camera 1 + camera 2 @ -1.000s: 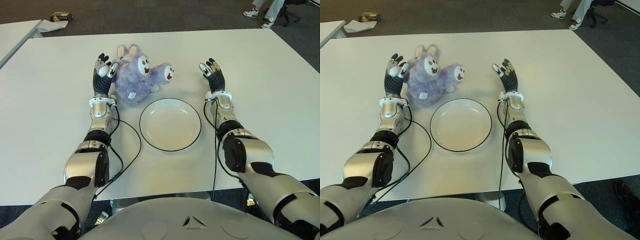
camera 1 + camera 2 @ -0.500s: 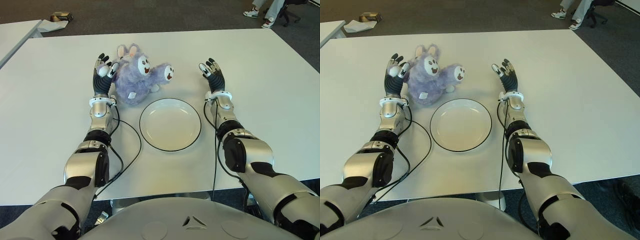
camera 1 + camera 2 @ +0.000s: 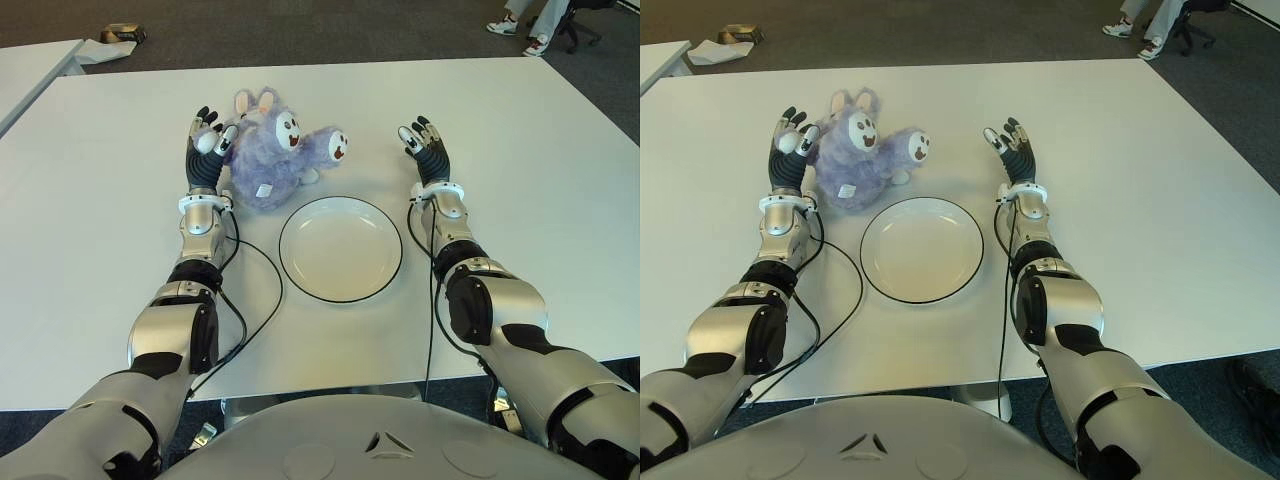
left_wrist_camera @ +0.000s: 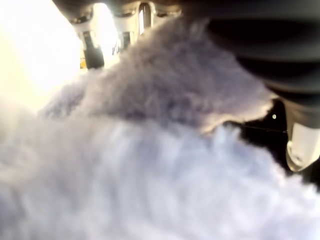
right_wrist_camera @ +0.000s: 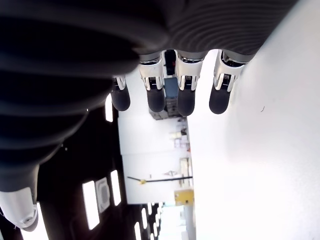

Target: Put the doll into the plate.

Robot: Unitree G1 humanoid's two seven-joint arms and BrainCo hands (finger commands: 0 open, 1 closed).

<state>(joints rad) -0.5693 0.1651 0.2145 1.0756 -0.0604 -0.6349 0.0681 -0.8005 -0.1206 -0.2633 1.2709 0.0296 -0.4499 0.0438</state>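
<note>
Against the left hand's [image 3: 204, 150] spread fingers lies the doll [image 3: 275, 150], the plate [image 3: 340, 248] nearer, while the right hand [image 3: 426, 150] holds nothing, fingers spread.

A fluffy lilac plush doll [image 3: 272, 157] lies slumped on its side on the white worktop [image 3: 520, 150]. It has long pale ears, a round white face with dark eyes turned upward, a white-faced paw or second small head poking out toward the robot's right, and a small white tag on its belly. Just in front of it, nearer the robot, sits a round white plate [image 3: 340, 249] with a thin dark rim, flat and upright, holding nothing. Doll and plate lie close together, with a narrow gap between them.
</note>
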